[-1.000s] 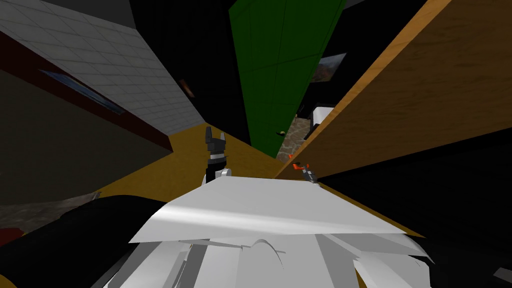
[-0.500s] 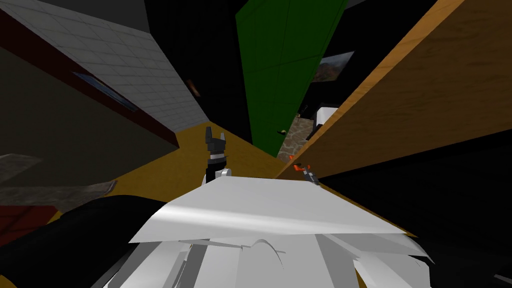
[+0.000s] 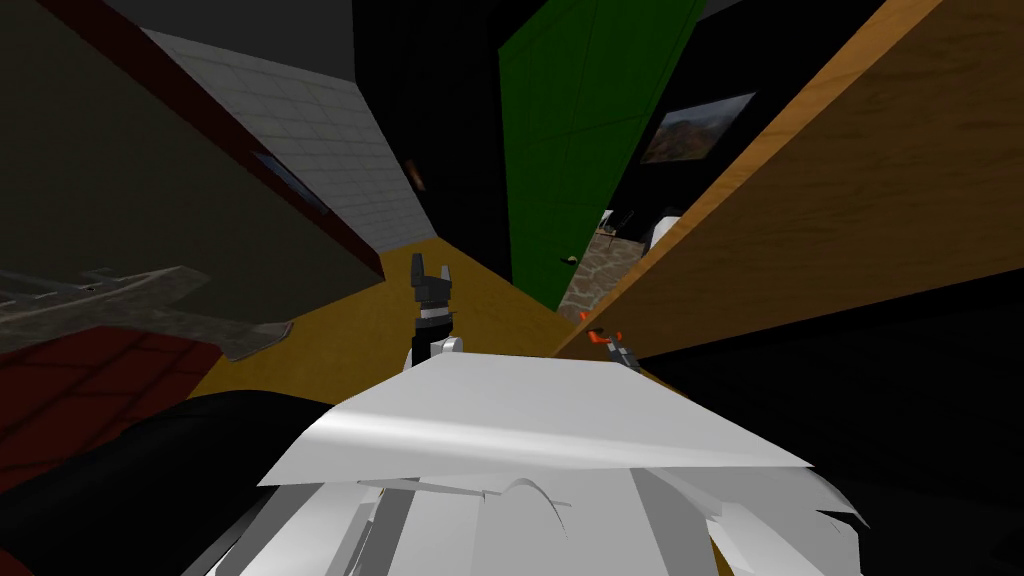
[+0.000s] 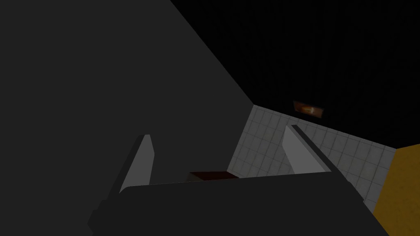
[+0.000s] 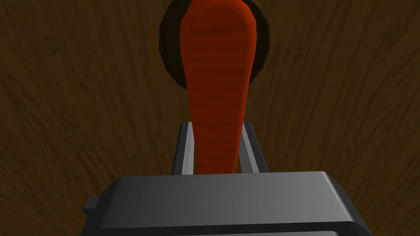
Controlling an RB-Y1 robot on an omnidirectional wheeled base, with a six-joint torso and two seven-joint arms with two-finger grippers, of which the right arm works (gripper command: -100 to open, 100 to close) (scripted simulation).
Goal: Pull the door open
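Note:
A brown wooden door (image 3: 820, 210) runs along my right side, swung partly away from its frame. Its orange-red lever handle (image 5: 217, 94) sits on a dark round rose (image 5: 170, 49) against the wood grain. My right gripper (image 5: 216, 151) is shut on the handle, one thin finger pressing each side; in the head view it is small at the door's face (image 3: 612, 345). My left gripper (image 3: 430, 268) is raised ahead of my chest, open with nothing between its fingers (image 4: 297, 151).
A green door (image 3: 580, 140) stands ahead, with a stone floor (image 3: 600, 270) beyond the gap beside the wooden door. A tiled wall (image 3: 320, 170) and a dark wall with a red band lie to the left. The floor (image 3: 360, 330) is ochre.
The whole head view has swung: the left walls have come closer and the green door shifted right, so I have turned. The gap by the wooden door looks wider. Both grippers keep their places.

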